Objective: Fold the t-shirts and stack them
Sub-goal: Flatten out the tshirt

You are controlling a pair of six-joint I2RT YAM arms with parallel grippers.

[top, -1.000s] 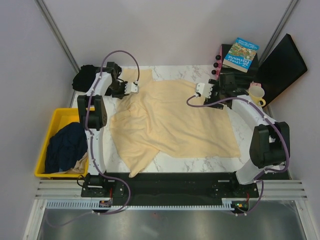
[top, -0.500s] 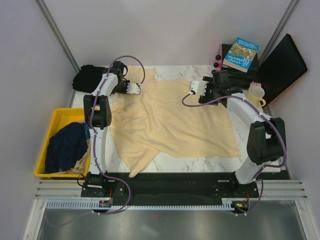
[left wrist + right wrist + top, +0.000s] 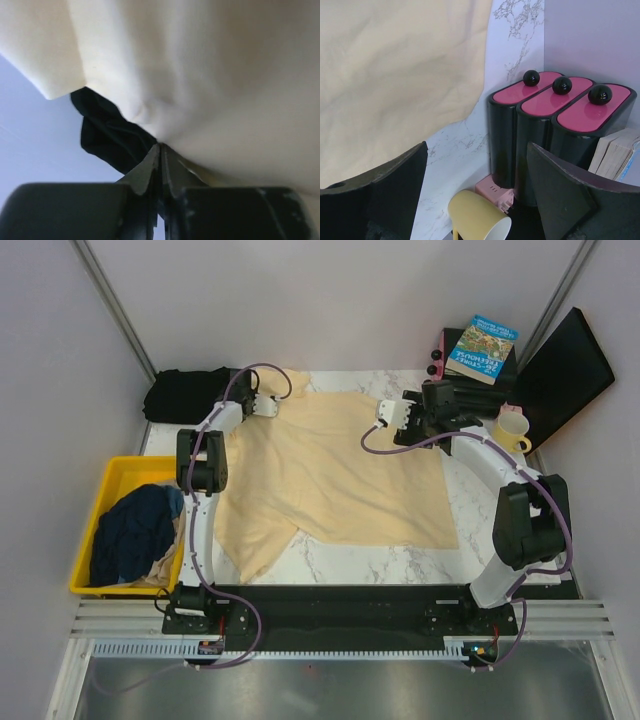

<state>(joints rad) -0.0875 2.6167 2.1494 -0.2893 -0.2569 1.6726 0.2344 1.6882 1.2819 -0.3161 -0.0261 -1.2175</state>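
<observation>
A large cream-yellow t-shirt (image 3: 340,470) lies spread over the marble table (image 3: 485,525). My left gripper (image 3: 262,403) is at its back left corner, shut on a fold of the cloth. In the left wrist view the fingertips (image 3: 161,146) meet where the cream t-shirt (image 3: 210,75) bunches, with the black t-shirt (image 3: 107,135) behind. The black t-shirt (image 3: 185,392) is heaped at the back left. A dark navy t-shirt (image 3: 135,530) lies in the yellow bin (image 3: 85,550). My right gripper (image 3: 437,408) stands open and empty (image 3: 476,150) past the cream t-shirt's (image 3: 395,75) back right edge.
Three black canisters with pink lids (image 3: 560,115) stand at the back right by a pink block (image 3: 495,189), with a yellow mug (image 3: 512,428) (image 3: 477,217) close to the right gripper. Books (image 3: 480,348) and a black panel (image 3: 560,370) fill that corner.
The left gripper has shut on the cream t-shirt and drawn it back and to the left, so the cloth lies flatter. The right gripper has shifted slightly back and stays open.
</observation>
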